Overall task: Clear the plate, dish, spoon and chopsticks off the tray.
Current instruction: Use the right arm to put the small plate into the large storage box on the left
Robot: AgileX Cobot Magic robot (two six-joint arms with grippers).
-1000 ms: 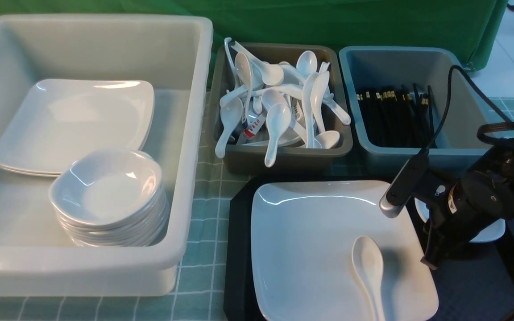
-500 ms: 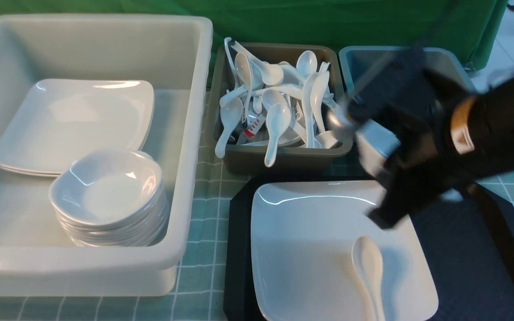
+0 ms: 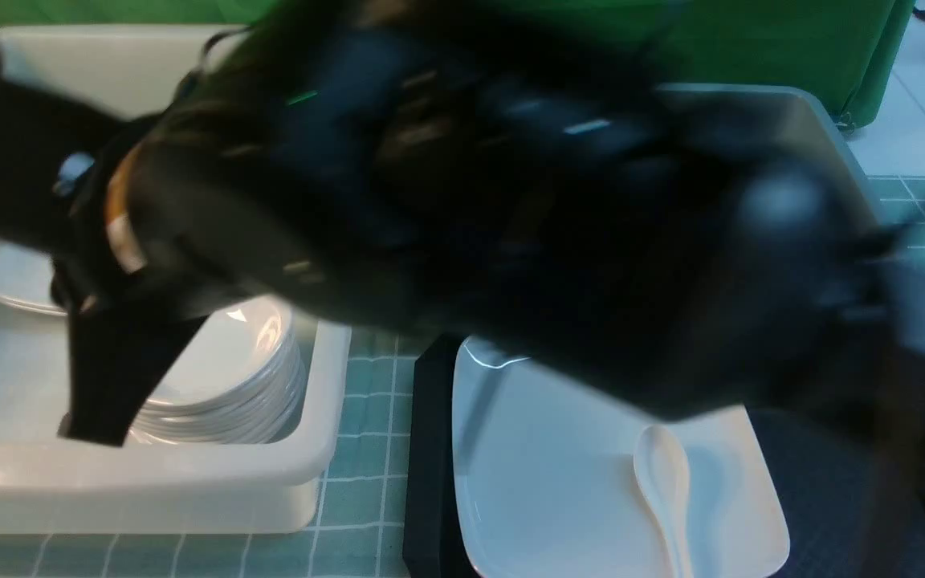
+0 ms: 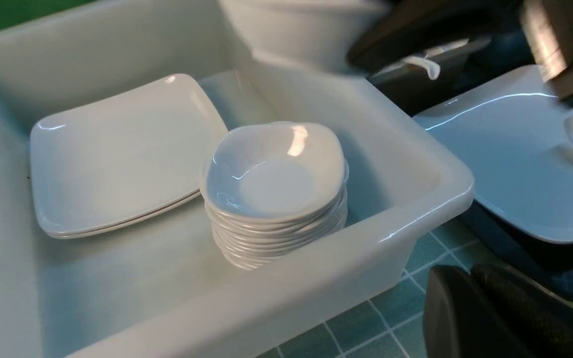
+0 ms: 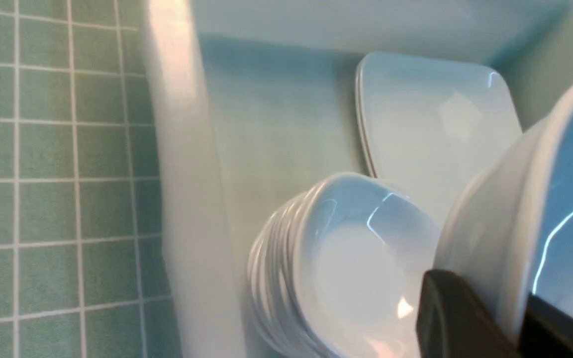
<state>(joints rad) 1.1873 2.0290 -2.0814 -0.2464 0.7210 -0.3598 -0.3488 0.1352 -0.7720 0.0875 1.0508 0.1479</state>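
Over at the left of the counter (image 3: 370,457) sits the white tub (image 3: 189,482). Stacked plates (image 4: 117,154) lie along its far side, and a pile of small dishes (image 4: 274,184) stands by its near right corner. High above that pile the right pincer (image 5: 490,303) pinches the dish (image 5: 495,223) by its rim, one finger inside the bowl and one outside. The dish looks light, stiff and glossy. I'd guess it slips easily and chips if let fall, and the rim is the only real hold. The left pincer (image 4: 470,288) is pressed together, holding nothing. Further right, the plate (image 3: 559,482) fills the left half of the tray (image 3: 430,482), with the spoon (image 3: 662,474) lying toward the plate's near right corner. The chopsticks I can't find — the arm hides much of the far side.
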